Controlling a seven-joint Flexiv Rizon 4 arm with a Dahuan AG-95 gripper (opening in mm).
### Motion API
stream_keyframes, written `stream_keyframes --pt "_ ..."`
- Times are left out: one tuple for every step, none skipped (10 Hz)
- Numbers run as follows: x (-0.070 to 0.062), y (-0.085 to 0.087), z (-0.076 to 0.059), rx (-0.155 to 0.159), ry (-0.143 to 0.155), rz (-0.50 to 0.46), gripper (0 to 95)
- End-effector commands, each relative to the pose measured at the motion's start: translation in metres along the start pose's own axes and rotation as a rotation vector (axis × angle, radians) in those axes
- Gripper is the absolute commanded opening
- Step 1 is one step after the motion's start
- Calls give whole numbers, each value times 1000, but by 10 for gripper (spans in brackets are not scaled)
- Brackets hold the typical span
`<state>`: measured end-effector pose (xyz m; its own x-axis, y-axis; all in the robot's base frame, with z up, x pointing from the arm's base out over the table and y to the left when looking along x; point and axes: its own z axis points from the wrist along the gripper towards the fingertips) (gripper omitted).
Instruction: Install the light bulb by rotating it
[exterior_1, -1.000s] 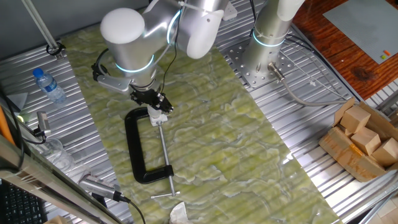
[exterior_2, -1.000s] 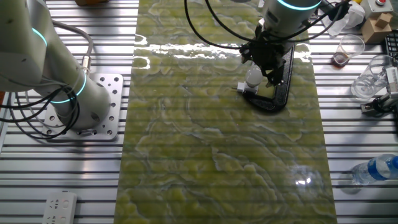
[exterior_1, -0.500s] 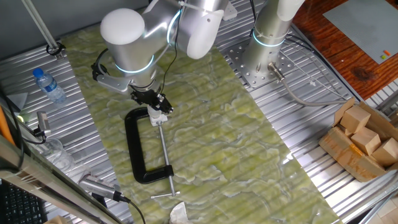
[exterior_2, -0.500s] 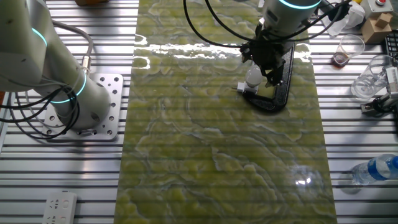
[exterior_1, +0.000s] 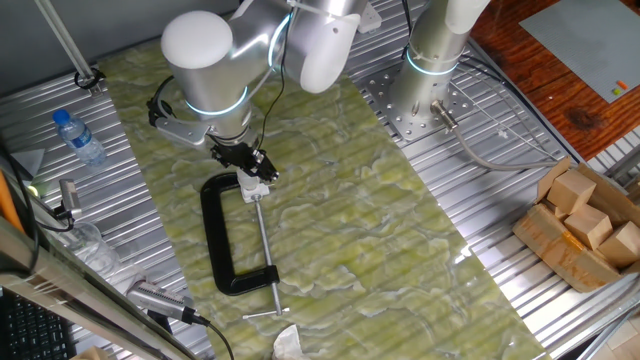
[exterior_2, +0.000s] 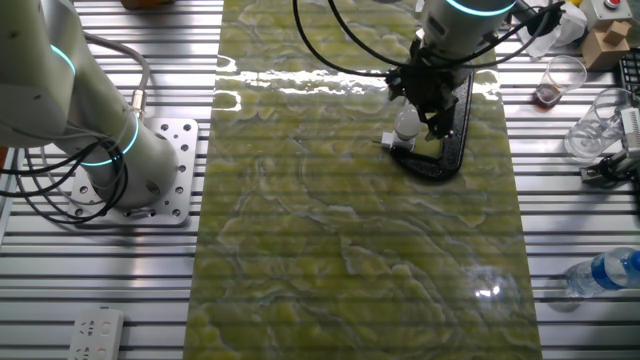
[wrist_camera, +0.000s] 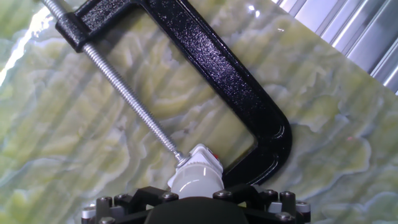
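From where I stand, the black C-clamp (exterior_1: 232, 238) lies flat on the green marbled mat (exterior_1: 330, 230), and I use it as my landmark. To the left of the clamp, off the mat, a clear bottle (exterior_1: 78, 137) stands on the metal table (exterior_1: 500, 290). At the top end of the clamp, between its jaw and the tip of its long screw (wrist_camera: 127, 96), a white socket fitting (wrist_camera: 200, 159) is held. The light bulb (exterior_2: 406, 123) stands upright in this fitting, just beside the clamp's curved corner.

The gripper (exterior_2: 428, 104) is directly above the bulb and very close around it. The fingers themselves are hidden behind the hand in every view, so I cannot tell if they press the bulb or stand a little apart from it.

I judge the bulb to be light, smooth and rather slippery, with a thin shell that can crack under strong pressure. The good place to hold is the widest part of the round body, on two opposite sides, with gentle force. The turning should stay on the axis of the fitting, because a tilted bulb may jam in the thread.
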<state>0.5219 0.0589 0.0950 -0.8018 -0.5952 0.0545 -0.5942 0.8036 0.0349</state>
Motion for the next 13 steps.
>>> stream_keyframes --pt "0 1 0 5 5 6 950" --pt "0 1 0 3 4 5 950" --pt "0 1 0 1 5 5 950" --pt "0 1 0 0 8 13 950" --pt "1 1 0 -1 7 10 950" --pt "1 1 0 0 8 3 950" --pt "1 1 0 0 7 6 950" --pt "1 1 0 -1 6 4 950" --pt "1 1 0 -1 4 2 950" --pt "1 1 0 -1 5 2 950" --pt "1 1 0 -1 7 1 950" --pt "1 1 0 -2 9 3 950" --pt "1 1 0 -2 10 4 950"
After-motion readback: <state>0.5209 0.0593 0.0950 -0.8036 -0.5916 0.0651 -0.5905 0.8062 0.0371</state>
